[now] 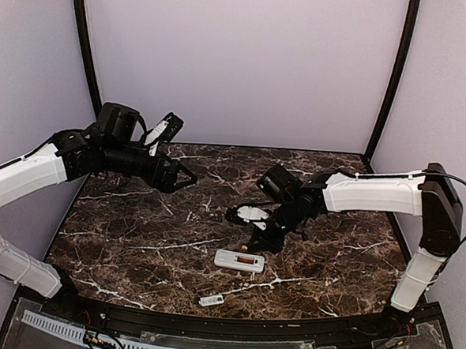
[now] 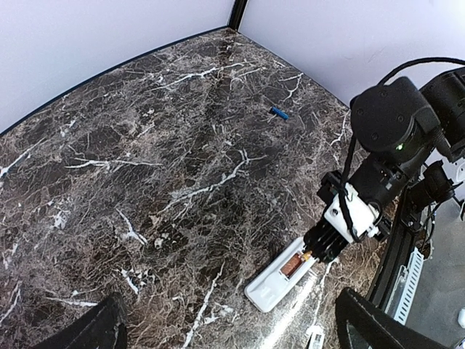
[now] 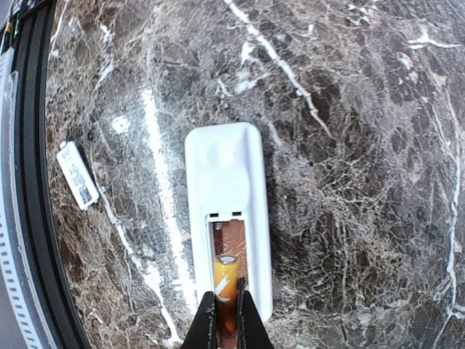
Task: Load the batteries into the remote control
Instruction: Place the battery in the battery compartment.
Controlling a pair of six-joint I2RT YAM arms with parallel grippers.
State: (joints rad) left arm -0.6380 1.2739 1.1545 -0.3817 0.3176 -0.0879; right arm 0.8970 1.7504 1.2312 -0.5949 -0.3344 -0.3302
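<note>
right jaws: clamped on orange-red cylindrical battery [image 3: 227, 278], bottom centre, its tip above open bay of slim white plastic remote control [image 3: 225, 174] | left jaws: wide open, empty, upper left of top view | small blue cylindrical battery [image 2: 279, 113]: upper centre-right on dark marble counter [image 2: 145, 182]

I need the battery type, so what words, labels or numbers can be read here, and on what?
No text is readable.
Loose white cover: dark printed marks, too small to read.
Orange battery: white marking, blurred.
Remote control back: no print seen.
</note>
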